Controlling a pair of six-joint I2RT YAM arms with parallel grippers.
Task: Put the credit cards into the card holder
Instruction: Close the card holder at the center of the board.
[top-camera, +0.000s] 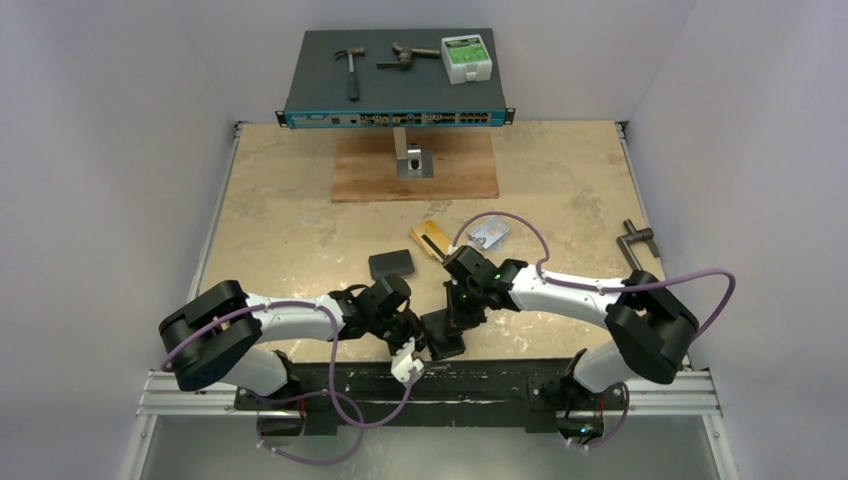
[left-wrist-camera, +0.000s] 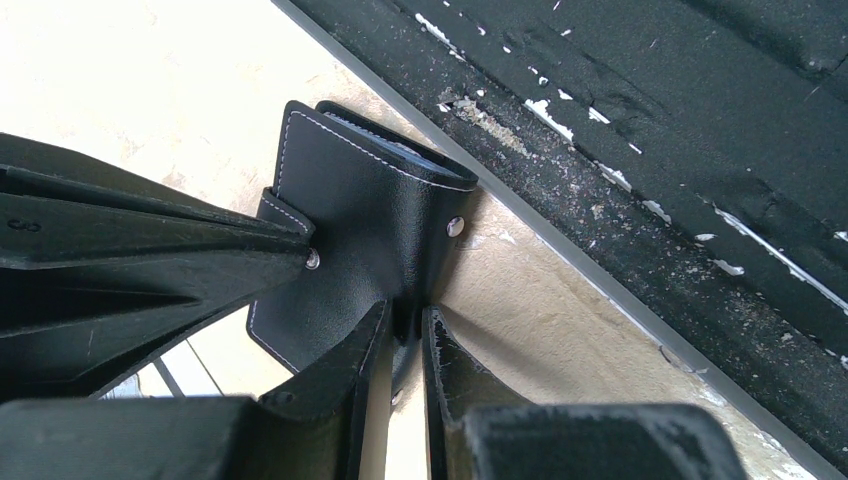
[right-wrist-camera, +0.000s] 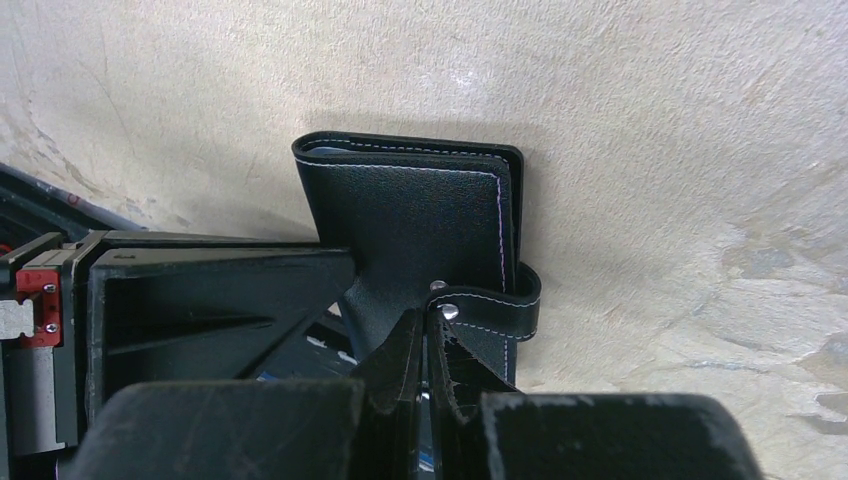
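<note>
Beige table (top-camera: 290, 230) | near edge: card holder (left-wrist-camera: 370, 200) | left gripper (left-wrist-camera: 405, 345) narrow, seemingly nipping its cover | right gripper (right-wrist-camera: 425, 345) pinched tight on snap tab (right-wrist-camera: 500, 310) | beyond: black pouch (top-camera: 391, 264), gold card (top-camera: 432, 238), silver card (top-camera: 490, 234) lying loose

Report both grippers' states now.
Left gripper: closed on the card holder's lower edge.
Right gripper: closed, pinching the same card holder.

Black rail (left-wrist-camera: 650, 130) just beside card holder (left-wrist-camera: 370, 210); open tabletop (top-camera: 290, 230) leftward.
</note>
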